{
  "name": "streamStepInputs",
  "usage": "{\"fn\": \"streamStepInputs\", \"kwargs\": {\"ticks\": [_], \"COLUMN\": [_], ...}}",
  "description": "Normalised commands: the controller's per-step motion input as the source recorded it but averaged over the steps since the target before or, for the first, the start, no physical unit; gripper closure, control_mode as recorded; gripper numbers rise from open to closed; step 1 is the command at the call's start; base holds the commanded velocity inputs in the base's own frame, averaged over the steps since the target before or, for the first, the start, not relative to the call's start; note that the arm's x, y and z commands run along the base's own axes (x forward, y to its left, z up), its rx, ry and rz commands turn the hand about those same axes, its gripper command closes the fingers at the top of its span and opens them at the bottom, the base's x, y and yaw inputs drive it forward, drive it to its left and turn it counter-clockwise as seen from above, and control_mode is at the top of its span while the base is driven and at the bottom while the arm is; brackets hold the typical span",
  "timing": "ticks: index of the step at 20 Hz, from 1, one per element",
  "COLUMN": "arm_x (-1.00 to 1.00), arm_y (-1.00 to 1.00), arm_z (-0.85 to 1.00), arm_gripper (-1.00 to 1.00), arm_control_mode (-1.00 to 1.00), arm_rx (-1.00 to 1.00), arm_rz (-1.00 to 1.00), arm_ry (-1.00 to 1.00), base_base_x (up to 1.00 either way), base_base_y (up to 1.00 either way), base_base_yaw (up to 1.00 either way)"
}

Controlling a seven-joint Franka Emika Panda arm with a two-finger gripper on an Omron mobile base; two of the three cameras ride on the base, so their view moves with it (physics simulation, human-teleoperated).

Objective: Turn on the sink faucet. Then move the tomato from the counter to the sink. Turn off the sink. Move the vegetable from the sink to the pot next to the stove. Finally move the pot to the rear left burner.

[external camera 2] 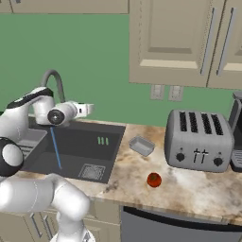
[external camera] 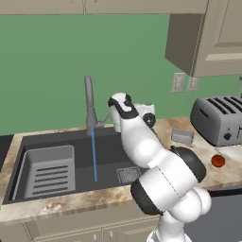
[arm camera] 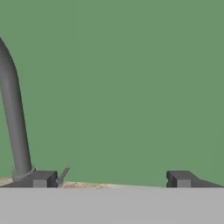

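Fingers (arm camera: 111, 179) spread wide and holding nothing, hovering at the back of the sink (external camera: 108, 151) just beside the base of the sink faucet (external camera: 89, 101), thin lever (arm camera: 64, 173) close by one fingertip. Thin blue stream falling from the gooseneck spout into the dark basin, so first step judged done. Tomato (external camera 2: 153, 179) sitting on the marbled stone surface (external camera 2: 189, 189), at about 3 o'clock from the sink, well apart from it, in front of the silver toaster (external camera 2: 198, 139) and near a small grey dish (external camera 2: 142, 145). Small, round, glossy; probably light, smooth, prone to rolling and bruising. Best taken from above across its widest part, with gentle squeeze. Slotted grey tray (external camera: 49, 170) at 9 o'clock inside the basin, square drain grate (external camera: 126, 175) toward 3 o'clock.
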Motion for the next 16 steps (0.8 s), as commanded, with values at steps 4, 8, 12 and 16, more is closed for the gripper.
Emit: {"fn": "streamStepInputs", "kwargs": {"ticks": [4, 8, 12, 16], "arm_x": [-0.07, -0.22, -0.41, -0.55], "arm_y": [-0.71, -0.61, -0.50, -0.31], "arm_z": [0.79, 0.80, 0.75, 0.64], "arm_gripper": [-1.00, -1.00, -1.00, -1.00], "arm_control_mode": [-1.00, -1.00, -1.00, -1.00], "arm_rx": [0.00, 0.00, 0.00, -0.06], "arm_rz": [0.00, 0.00, 0.02, 0.05], "arm_ry": [0.01, 0.01, 0.01, 0.00], "base_base_x": [0.00, 0.00, 0.00, 0.00], "base_base_y": [0.00, 0.00, 0.00, 0.00], "base_base_yaw": [0.00, 0.00, 0.00, 0.00]}}
